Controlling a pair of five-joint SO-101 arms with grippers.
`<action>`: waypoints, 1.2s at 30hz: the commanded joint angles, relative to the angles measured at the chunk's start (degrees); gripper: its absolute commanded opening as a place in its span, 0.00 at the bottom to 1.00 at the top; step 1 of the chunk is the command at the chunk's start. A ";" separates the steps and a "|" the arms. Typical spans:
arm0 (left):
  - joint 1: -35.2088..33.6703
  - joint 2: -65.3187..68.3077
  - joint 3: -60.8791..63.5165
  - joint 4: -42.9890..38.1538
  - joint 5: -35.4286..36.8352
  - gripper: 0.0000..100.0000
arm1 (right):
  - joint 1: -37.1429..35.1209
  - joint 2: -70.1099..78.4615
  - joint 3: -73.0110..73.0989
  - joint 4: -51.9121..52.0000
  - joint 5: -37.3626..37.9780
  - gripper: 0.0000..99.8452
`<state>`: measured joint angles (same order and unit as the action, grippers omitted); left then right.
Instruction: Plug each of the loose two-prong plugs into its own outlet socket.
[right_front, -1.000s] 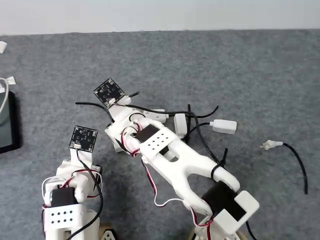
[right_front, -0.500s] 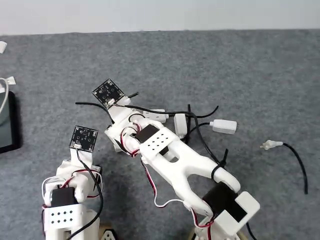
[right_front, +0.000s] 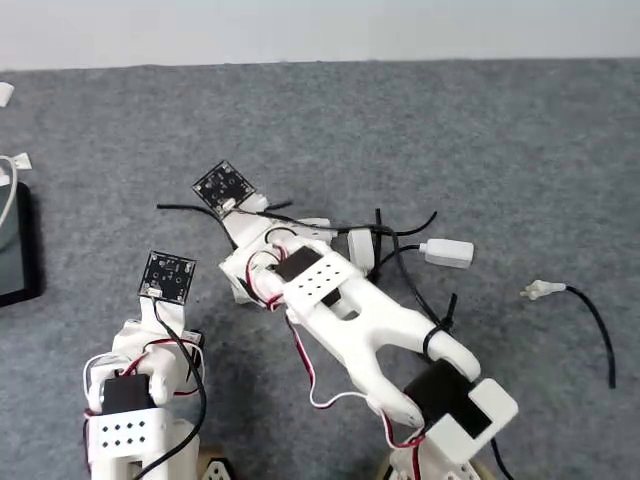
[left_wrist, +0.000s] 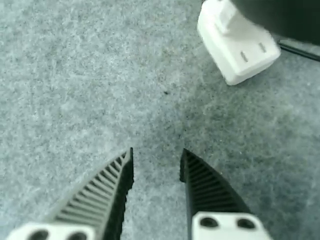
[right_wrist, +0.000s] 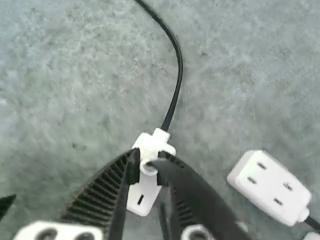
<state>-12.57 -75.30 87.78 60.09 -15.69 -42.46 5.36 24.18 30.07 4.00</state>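
My right gripper (right_wrist: 146, 162) is shut on a white two-prong plug (right_wrist: 150, 148) just above the grey carpet. The plug's black cable (right_wrist: 175, 75) runs away from it. Below the plug, between the fingers, a white piece with a slit (right_wrist: 139, 200) shows. A white outlet socket (right_wrist: 272, 187) lies close beside it. My left gripper (left_wrist: 156, 160) is open over bare carpet, with a white socket (left_wrist: 240, 50) ahead of it. From above, a loose plug (right_front: 538, 291) lies at the right, and two more sockets (right_front: 449, 252) (right_front: 361, 250) lie mid-table beside the right arm (right_front: 340, 310).
Black cables (right_front: 400, 262) cross around the sockets under the right arm. A dark flat device (right_front: 15, 245) sits at the left edge. The left arm (right_front: 140, 400) stands at the front left. Open carpet (right_front: 520, 150) lies at the back and right.
The right arm's wrist has shifted slightly right and toward the front, dragging the black cable with it. The left arm has not moved.
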 joint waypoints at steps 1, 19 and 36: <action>-0.35 -0.35 -0.66 -1.49 -0.53 0.10 | 1.01 -0.40 -0.35 0.48 1.67 0.01; -0.35 -0.35 -0.66 -1.49 -0.53 0.10 | -1.63 14.37 -17.23 19.65 1.14 0.01; -2.20 -0.35 -0.92 -1.67 -0.53 0.10 | -7.96 13.49 -18.11 22.64 -6.07 0.29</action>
<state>-14.33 -75.30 87.78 60.00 -15.69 -48.26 19.87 6.68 52.22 -0.84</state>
